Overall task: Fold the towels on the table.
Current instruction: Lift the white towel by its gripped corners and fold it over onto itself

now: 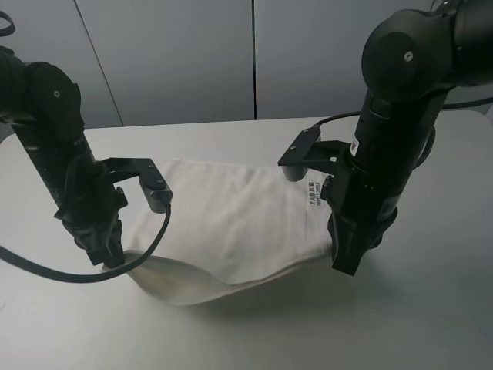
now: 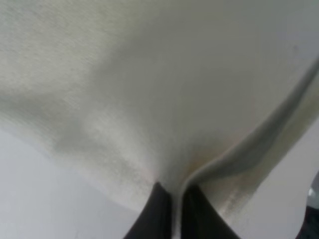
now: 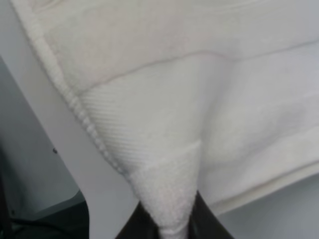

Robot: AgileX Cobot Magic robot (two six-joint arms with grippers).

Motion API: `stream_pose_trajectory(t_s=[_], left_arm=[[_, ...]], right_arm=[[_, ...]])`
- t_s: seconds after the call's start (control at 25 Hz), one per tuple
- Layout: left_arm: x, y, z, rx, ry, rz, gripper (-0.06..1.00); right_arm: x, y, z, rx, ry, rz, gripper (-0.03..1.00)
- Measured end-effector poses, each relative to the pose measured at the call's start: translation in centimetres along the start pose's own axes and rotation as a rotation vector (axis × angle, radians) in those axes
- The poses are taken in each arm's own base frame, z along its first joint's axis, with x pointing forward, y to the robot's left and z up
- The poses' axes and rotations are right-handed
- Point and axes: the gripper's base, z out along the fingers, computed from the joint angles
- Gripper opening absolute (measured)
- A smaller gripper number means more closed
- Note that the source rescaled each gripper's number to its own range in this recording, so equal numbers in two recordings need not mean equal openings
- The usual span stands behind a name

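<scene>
At the near edge, left gripper and right gripper each pinch shut on a front corner of the towel, which sags between them with its far part lying flat on the table. To fold well, I'd judge both corners should travel together at equal height, edge kept taut, then land square on the opposite edge. Count: one white towel, one dark-lettered label, two grippers, one table.

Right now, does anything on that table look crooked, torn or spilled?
Nothing torn or spilled. The towel only sags, its near edge drooping between the left claw and the right claw, each pinching a corner.
</scene>
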Motion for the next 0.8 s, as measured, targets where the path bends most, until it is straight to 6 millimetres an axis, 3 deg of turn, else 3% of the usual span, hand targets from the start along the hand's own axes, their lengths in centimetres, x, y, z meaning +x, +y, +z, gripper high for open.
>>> stream_pose_trajectory(t_s=[0.24, 0.56, 0.8], left_arm=[[-0.4, -0.1, -0.4, -0.004, -0.062, -0.079, 0.0], [-0.1, -1.6, -5.5, -0.105, -0.296, -0.095, 0.0], [0.5, -1.4, -6.1, -0.164, -0.281, -0.154, 0.0]], right_arm=[[0.0, -0.2, -0.3, 0.038, -0.026, 0.066, 0.04], [-0.3, -0.5, -0.3, 0.063, -0.057, 0.162, 0.04], [-0.5, -0.7, -0.4, 0.078, -0.081, 0.25, 0.04]])
